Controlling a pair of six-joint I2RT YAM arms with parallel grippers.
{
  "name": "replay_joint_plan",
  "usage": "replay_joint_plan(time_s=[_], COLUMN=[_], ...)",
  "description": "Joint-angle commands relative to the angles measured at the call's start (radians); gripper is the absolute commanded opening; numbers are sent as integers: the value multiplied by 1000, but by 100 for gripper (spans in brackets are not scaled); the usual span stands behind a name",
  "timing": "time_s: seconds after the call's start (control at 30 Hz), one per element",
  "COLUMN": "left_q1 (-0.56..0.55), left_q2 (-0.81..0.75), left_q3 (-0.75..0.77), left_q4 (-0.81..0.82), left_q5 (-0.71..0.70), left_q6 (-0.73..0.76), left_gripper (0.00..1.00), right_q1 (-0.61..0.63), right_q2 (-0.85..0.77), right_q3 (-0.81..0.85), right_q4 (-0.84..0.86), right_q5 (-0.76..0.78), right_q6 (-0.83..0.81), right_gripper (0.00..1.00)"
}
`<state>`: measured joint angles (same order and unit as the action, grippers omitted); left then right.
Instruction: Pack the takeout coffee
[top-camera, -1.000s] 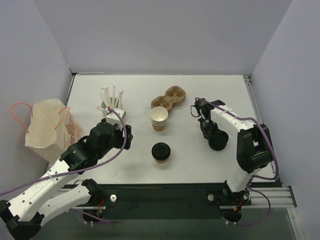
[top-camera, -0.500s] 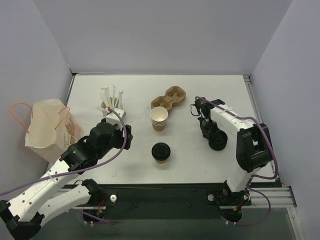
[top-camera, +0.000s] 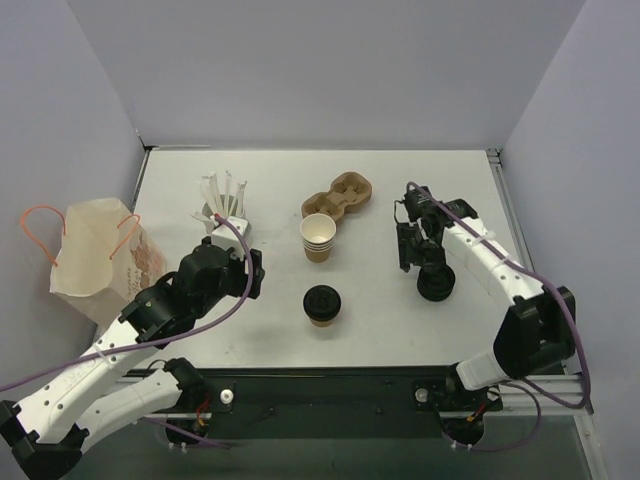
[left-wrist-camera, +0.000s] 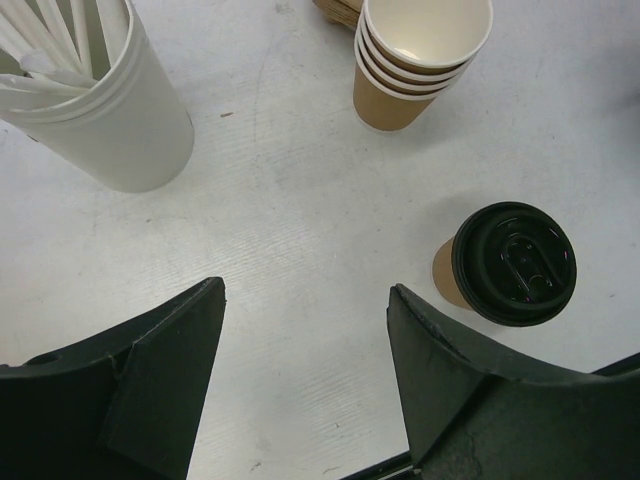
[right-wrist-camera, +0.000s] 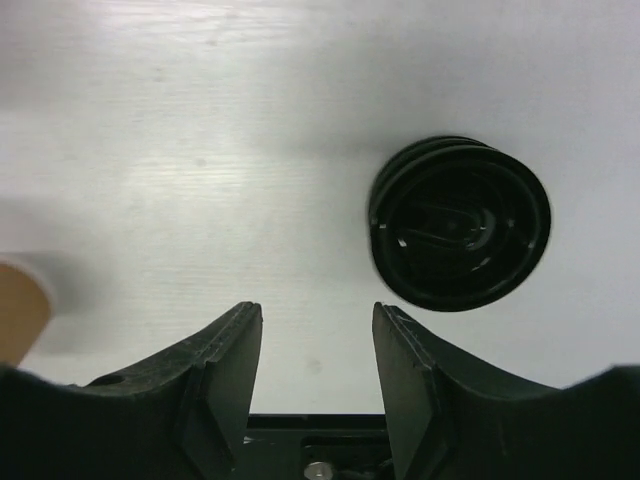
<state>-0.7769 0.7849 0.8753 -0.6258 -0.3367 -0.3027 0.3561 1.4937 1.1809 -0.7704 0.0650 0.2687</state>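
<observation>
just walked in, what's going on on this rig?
The lidded coffee cup stands on the table, and neither arm holds it. The left gripper hovers to its left, jaws wide and empty. The right gripper hangs beside the stack of black lids, jaws apart with nothing between them. The cup is not yet in the cardboard carrier or the paper bag.

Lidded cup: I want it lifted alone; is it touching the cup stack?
Apart. Left wrist view shows bare table between the lidded cup and the cup stack.
</observation>
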Motion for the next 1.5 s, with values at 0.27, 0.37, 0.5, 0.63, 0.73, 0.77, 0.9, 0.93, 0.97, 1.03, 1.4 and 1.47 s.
replay_joint_plan(time_s=[0.27,0.37,0.5,0.63,0.73,0.77,0.9,0.93,0.97,1.03,1.4,1.47], left_q1=[10,11,11,13,14,14,14,14,14,15,16,14], left_q2=[-72,-104,-176,-226,-248,-257,-266,-266,-265,-265,-273,-277], left_q3=[-1,-2,-19,-32,-35,-38,-39,-39,-39,-39,-39,-41], left_q4=[17,21,38,52,54,52,54,52,52,52,52,51], left_q5=[-111,-148,-185,-212,-228,-237,-243,-242,-243,-243,-249,-252], left_q6=[-1,-9,-13,-16,-19,-21,-24,-24,-24,-24,-26,-26], left_gripper=[76,76,76,76,76,76,76,76,76,76,76,76], right_q1=[444,555,659,705,724,727,728,728,730,733,695,652], right_q2=[-247,-198,-94,3,57,68,120,129,134,148,140,105], right_q3=[-135,-110,-55,11,43,45,34,31,26,14,-50,-85], right_q4=[397,402,392,329,310,309,304,300,298,298,284,284], right_q5=[-101,-1,62,154,173,179,197,197,193,187,251,268], right_q6=[184,175,167,170,176,179,202,207,213,221,256,250], right_gripper=[73,87,95,95,95,95,93,92,91,87,73,73])
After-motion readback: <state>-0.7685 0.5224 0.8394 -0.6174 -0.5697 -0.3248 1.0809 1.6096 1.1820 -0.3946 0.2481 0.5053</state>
